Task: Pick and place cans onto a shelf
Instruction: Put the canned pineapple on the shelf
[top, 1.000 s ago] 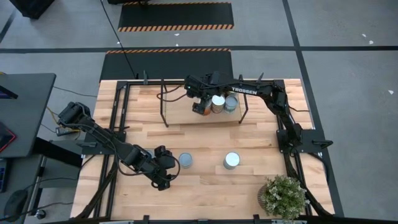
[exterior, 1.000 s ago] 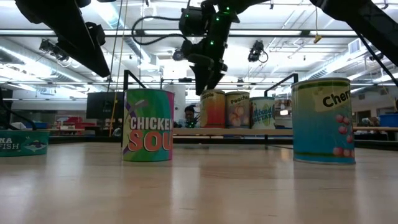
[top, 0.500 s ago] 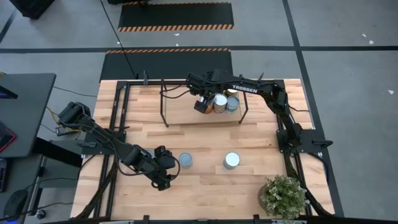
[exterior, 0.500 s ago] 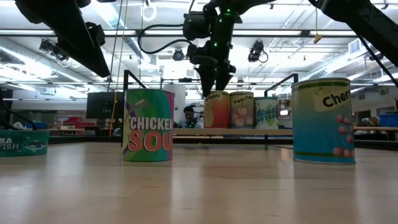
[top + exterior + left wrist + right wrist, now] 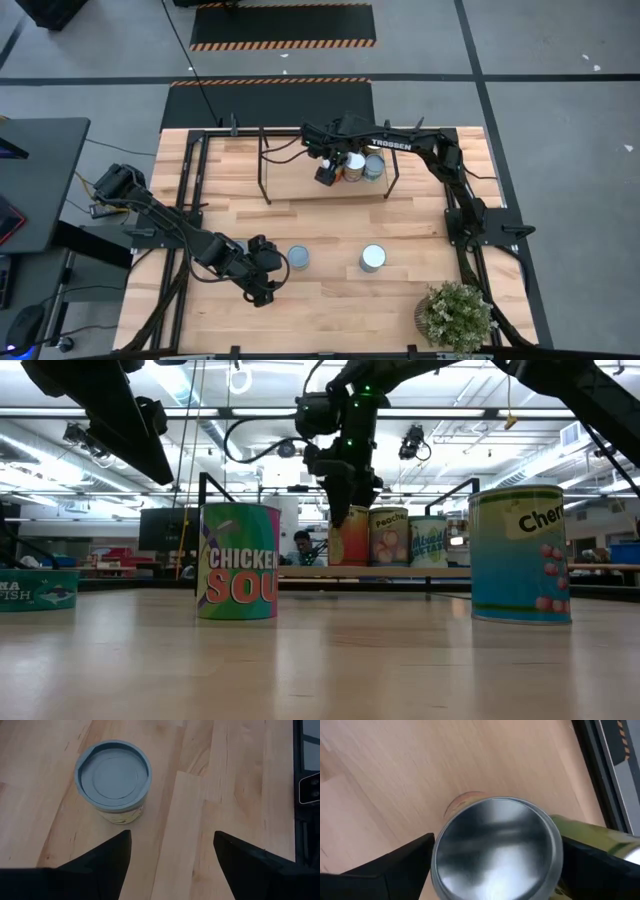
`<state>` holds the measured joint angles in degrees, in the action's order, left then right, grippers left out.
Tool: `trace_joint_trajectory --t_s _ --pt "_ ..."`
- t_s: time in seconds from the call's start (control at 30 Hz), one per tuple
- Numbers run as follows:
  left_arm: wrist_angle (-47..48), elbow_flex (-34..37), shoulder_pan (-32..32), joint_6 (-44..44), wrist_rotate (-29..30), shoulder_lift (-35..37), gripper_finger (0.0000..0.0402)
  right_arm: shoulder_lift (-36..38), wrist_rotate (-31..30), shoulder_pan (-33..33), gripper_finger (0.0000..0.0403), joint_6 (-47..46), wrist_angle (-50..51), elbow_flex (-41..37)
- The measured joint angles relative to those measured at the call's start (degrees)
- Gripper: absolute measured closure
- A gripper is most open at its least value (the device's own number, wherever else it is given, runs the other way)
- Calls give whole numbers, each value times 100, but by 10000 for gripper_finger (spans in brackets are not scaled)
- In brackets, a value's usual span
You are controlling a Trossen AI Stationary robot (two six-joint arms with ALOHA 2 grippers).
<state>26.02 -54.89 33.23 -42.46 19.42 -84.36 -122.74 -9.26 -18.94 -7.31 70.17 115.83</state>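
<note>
Shelf board pale; silver-topped can upright.

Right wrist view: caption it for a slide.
Right pincer straddles a silver-topped can above the shelf board, a second can close beside it.

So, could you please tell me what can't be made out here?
- Right claw: right wrist view, the silver-topped can fills the gap between the fingers; contact unclear.
- That can's label: low view, the claw covers the top of it.
- Flat can: low view, cut off by the edge.
- Shelf cans: high view, count unclear under the arm.
</note>
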Motion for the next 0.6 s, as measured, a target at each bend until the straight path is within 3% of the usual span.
trace_joint_trajectory --t_s 0.37,0.6 --pt "0 0 0 4 0 0 114 -2 313 0 80 1074 -308 -96" --pt "0 0 0 9 0 0 114 -2 348 63 64 2648 -471 -96"
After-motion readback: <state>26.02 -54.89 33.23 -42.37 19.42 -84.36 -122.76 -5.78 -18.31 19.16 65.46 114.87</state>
